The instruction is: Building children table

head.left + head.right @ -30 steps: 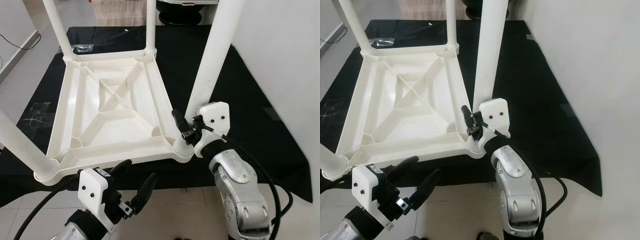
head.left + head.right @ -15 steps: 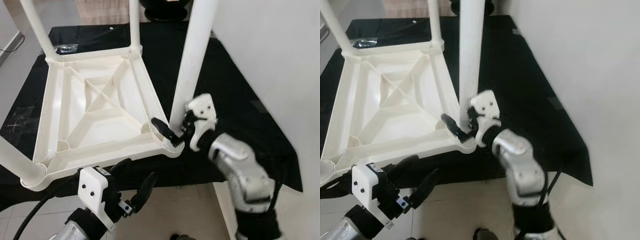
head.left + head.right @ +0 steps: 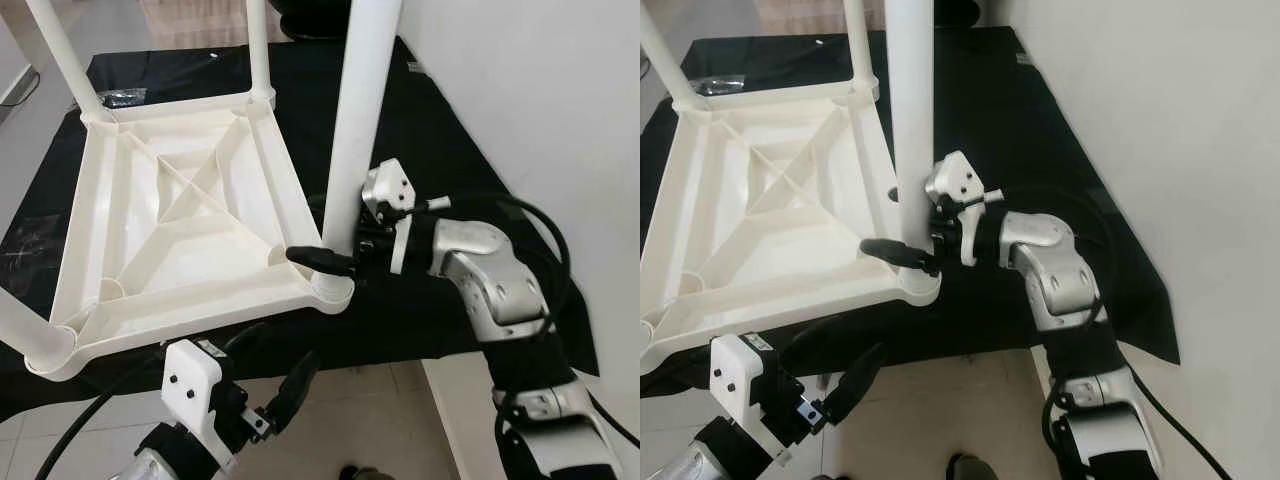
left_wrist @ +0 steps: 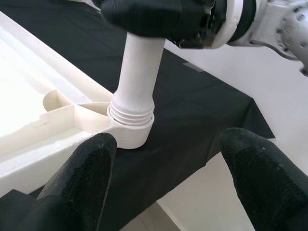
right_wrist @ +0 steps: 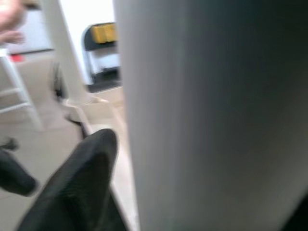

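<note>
Right gripper (image 3: 345,255), its black fingers clasped around the tall white plastic table leg (image 3: 353,130) just above the threaded socket, holds the nearer claim. That leg's long axis runs upright from the upturned white ribbed tabletop (image 3: 180,215), at its 5 o'clock corner. Left gripper (image 3: 272,372) hovers spread, below.

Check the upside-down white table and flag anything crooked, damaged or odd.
Nothing looks broken. The white plastic tabletop lies upside down on the black cloth, legs pointing up. At the near-right white tubular leg, screw threads show above its corner socket, so it may not be fully seated. The right hand grips that leg near its base.
</note>
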Tool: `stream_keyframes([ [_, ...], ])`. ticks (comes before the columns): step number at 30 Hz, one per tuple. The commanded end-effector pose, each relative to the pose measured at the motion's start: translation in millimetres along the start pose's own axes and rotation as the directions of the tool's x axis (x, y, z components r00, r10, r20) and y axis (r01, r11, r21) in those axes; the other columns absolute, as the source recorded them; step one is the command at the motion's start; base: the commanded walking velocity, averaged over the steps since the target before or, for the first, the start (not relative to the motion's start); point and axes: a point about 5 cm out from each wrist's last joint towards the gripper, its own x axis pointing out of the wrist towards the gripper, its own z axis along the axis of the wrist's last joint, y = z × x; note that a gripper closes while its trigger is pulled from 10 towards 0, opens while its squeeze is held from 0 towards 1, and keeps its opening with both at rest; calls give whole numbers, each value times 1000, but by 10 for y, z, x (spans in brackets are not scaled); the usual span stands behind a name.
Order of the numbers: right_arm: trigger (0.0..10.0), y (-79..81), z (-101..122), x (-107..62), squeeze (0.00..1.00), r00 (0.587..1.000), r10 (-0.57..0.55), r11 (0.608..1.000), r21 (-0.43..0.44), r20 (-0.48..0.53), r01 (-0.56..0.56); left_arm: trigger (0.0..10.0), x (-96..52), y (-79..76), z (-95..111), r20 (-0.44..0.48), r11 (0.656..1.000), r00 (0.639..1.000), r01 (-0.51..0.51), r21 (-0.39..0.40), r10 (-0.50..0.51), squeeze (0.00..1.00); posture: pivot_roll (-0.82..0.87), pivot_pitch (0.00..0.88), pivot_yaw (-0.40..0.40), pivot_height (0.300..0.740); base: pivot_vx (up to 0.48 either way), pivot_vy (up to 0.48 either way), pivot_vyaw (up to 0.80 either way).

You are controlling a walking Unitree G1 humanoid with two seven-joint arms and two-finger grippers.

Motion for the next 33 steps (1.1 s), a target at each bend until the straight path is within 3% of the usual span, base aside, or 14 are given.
stream_keyframes([
  [1, 0, 16, 37, 42, 0, 997, 62, 998, 1, 40, -62, 10000, -16, -20, -1, -3, 1000, 1000, 0, -2, 0, 0, -12, 203, -55, 740, 0, 0, 0],
  [7, 0, -12, 9, -4, 0, 995, 79, 997, -2, 54, -79, 10000, -16, -23, -7, -4, 1000, 1000, 0, -3, 0, 0, -13, 199, -55, 740, 0, 0, 0],
  [15, 0, 82, -142, -230, 0, 966, -257, 966, 8, 10, 257, 10000, -13, 20, 8, -2, 1000, 1000, -2, 4, 2, 0, 5, 215, -45, 740, 0, 0, 0],
  [16, 0, 111, -215, -238, 0, 892, -452, 892, 14, -19, 453, 10000, -17, 28, 11, -2, 1000, 1000, -4, 7, 4, 0, 4, 218, -42, 740, 0, 0, 0],
  [17, 0, 111, -215, -238, 0, 892, -452, 892, 14, -19, 453, 10000, -17, 28, 11, -2, 1000, 1000, -4, 7, 4, 0, 4, 218, -42, 740, 0, 0, 0],
  [18, 0, 128, -313, -298, 0, 735, -674, 738, -28, -81, 674, 10000, -21, 43, 15, -2, 1000, 1000, -7, 10, 7, 0, -14, 220, -40, 740, 0, 0, 0],
  [19, 0, 128, -313, -298, 0, 735, -674, 738, -28, -81, 674, 10000, -21, 43, 15, -2, 1000, 1000, -7, 10, 7, 0, -14, 220, -40, 740, 0, 0, 0],
  [20, 0, 381, -501, -421, 0, 476, -860, 497, -90, -185, 863, 10000, -21, 60, 22, -1, 1000, 1000, -7, 13, 7, 0, -5, 225, -37, 740, 0, 0, 0],
  [22, 0, 498, -540, -417, 0, 458, -865, 482, -83, -206, 872, 10000, -17, 62, 25, 0, 1000, 1000, -7, 14, 7, 0, -5, 225, -37, 740, 0, 0, 0],
  [24, 0, 582, -581, -341, 0, 473, -852, 495, -52, -222, 867, 10000, -13, 69, 21, 0, 1000, 1000, -6, 14, 6, 0, -14, 212, -30, 740, 0, 0, 0],
  [30, 0, 527, -544, -125, 0, 493, -846, 507, -19, -204, 862, 10000, 7, 75, 8, -1, 1000, 1000, -4, 16, 4, 0, 4, 205, -42, 740, 0, 0, 0],
  [31, 549, 536, -537, -101, 0, 489, -845, 503, -10, -216, 864, 10000, 8, 76, 9, 1, 1000, 1000, -7, 18, 7, 0, 5, 208, -46, 740, 0, 0, 0],
  [32, 8549, 549, -529, -82, 0, 493, -841, 508, -8, -223, 862, 10000, 7, 75, 12, 2, 1000, 1000, -9, 20, 9, 0, 7, 210, -51, 740, 0, 0, 0],
  [33, 8549, 549, -529, -82, 0, 493, -841, 508, -8, -223, 862, 10000, 7, 75, 12, 2, 1000, 1000, -9, 20, 9, 0, 7, 210, -51, 740, 0, 0, 0],
])
